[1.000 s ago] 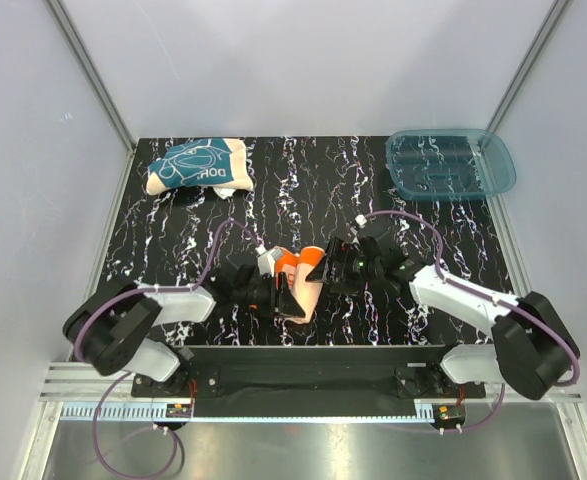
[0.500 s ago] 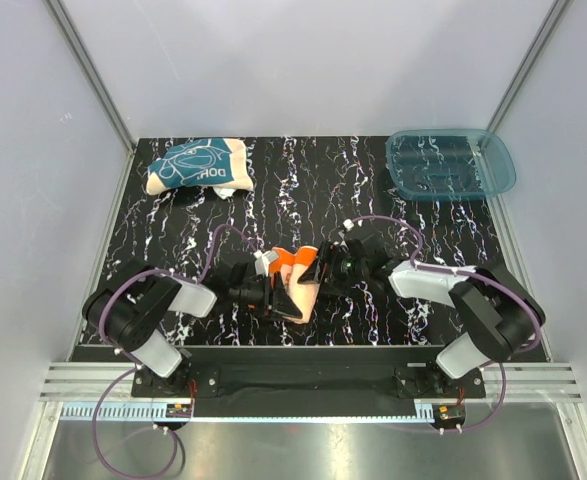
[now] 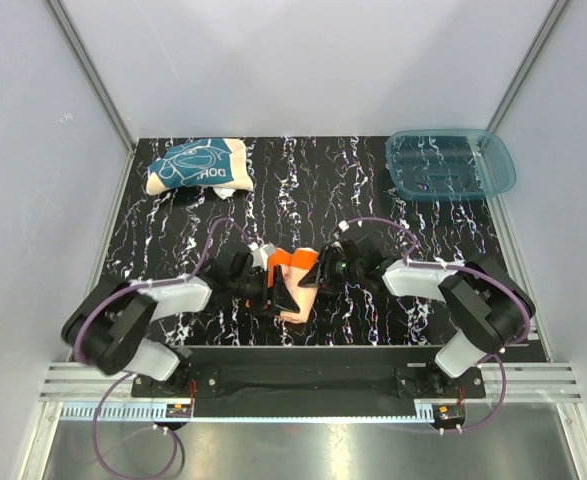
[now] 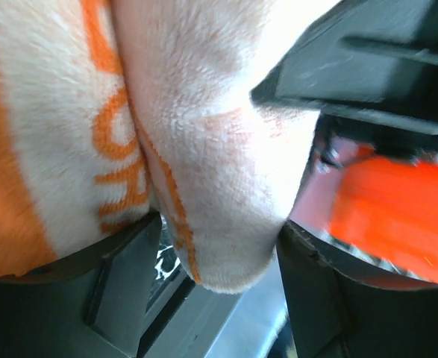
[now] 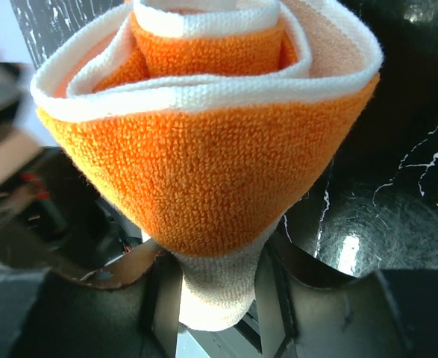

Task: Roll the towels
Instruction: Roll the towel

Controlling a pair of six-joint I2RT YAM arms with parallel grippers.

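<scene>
One orange towel point(image 3: 291, 262), right gripper point(image 5: 215, 298) pinching its rolled end, left gripper point(image 4: 219, 276) around it, hold unclear

Overhead; 2 wrist close-ups share towel point(image 3: 293, 263).

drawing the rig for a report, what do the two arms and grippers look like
The left arm and right arm match: white link shells, bulky black joints, a thin purple cable looping along each. The left gripper and right gripper are black.
</scene>
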